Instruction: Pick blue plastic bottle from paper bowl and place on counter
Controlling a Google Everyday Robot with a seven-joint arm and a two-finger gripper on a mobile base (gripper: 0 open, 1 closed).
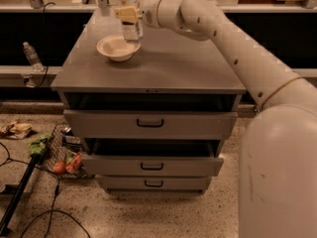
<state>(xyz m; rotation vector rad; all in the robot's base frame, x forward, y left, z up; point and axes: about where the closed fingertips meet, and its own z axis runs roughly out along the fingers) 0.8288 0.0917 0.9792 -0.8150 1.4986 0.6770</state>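
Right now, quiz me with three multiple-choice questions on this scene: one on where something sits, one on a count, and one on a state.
1. Where does the paper bowl sit?
A. On the counter, toward its far left
B. On the floor
C. Inside a drawer

2. How many drawer handles show below the counter?
A. One
B. Three
C. Five

3. What is the gripper doing?
A. Hanging open over the floor
B. Gripping the blue plastic bottle upright by the bowl's right rim
C. Pulling a drawer

Answers:
1. A, because the bowl rests on the grey top.
2. B, because three black handles are stacked down the front.
3. B, because the gripper is closed around the bottle's upper body.
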